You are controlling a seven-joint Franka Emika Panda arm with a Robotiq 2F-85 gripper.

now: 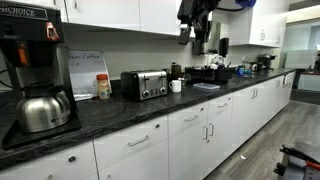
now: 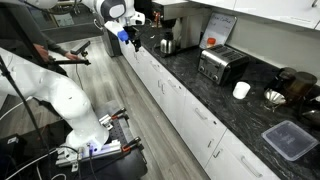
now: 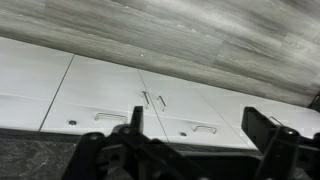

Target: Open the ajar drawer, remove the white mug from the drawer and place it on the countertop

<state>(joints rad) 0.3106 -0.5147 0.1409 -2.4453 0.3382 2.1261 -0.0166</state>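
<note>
My gripper (image 3: 198, 118) is open, with nothing between its two dark fingers (image 3: 135, 118). It hangs high above the dark stone countertop (image 1: 110, 108) in both exterior views (image 1: 190, 32) (image 2: 127, 38). In the wrist view I look down past the countertop's edge (image 3: 30, 160) onto a row of white drawer fronts with silver bar handles (image 3: 110, 116) (image 3: 205, 128). I cannot tell which drawer is ajar. The white mug is visible.
A silver toaster (image 1: 145, 85) (image 2: 222, 65) stands on the counter with a small white cup (image 1: 176, 86) (image 2: 241, 90) beside it. A coffee machine with a steel pot (image 1: 40, 105) is at one end. A clear plastic lid (image 2: 290, 140) lies at the other.
</note>
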